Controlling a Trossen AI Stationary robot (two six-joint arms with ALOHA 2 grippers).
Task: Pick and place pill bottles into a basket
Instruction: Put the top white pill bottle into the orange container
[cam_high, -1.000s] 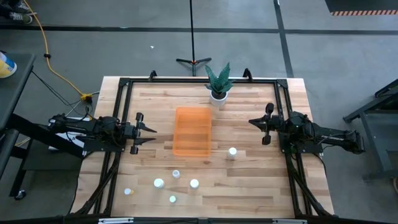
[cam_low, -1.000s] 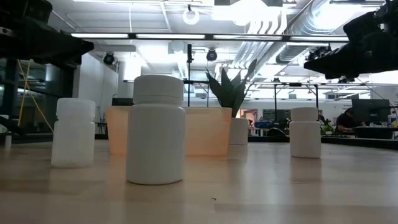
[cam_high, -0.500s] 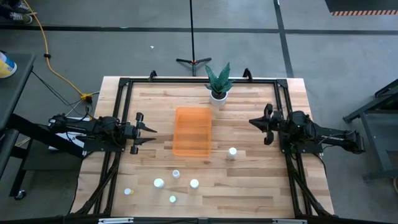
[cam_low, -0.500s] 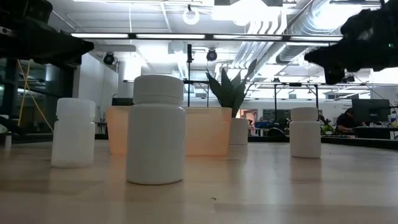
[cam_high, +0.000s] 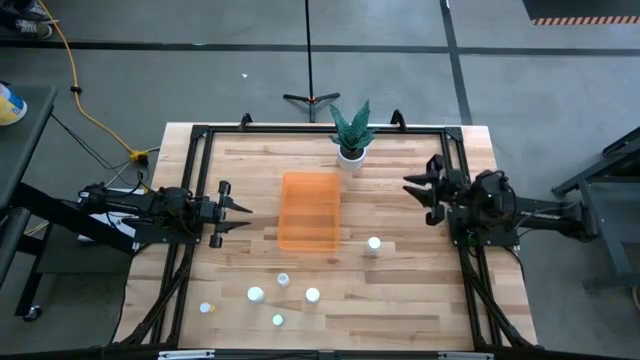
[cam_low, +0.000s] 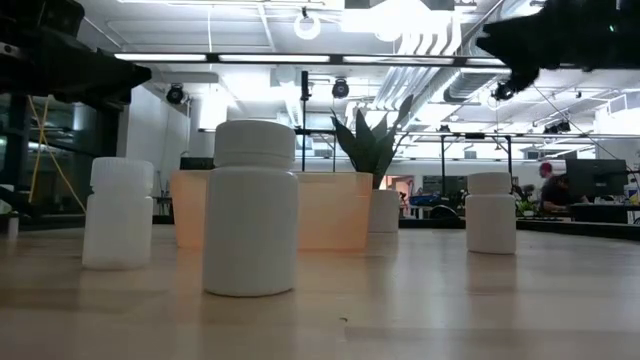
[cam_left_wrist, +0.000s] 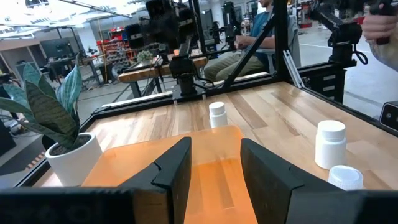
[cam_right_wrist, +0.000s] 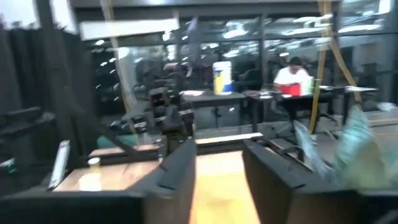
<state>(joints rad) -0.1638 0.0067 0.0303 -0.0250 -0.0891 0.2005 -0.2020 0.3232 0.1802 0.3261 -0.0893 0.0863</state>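
Bottles lie scattered on the counter (cam_high: 400, 300): one (cam_high: 374, 244) stands alone, just off the basket's (cam_high: 309, 211) near right corner, below and inward of the right tool (cam_high: 428, 193), well apart from it. Five more sit in a loose group near the front edge, among them one (cam_high: 255, 294) and another (cam_high: 312, 294) side by side, all well apart from the left tool (cam_high: 237, 216). The left tool hangs released, fingers spread, beside the basket's left wall without touching it; in its wrist view the basket (cam_left_wrist: 211, 162) fills the gap ahead. The right tool, raised off the counter, is also released, fingers apart, pointing toward the basket and the plant (cam_high: 351, 131). No bottle shows inside the basket.
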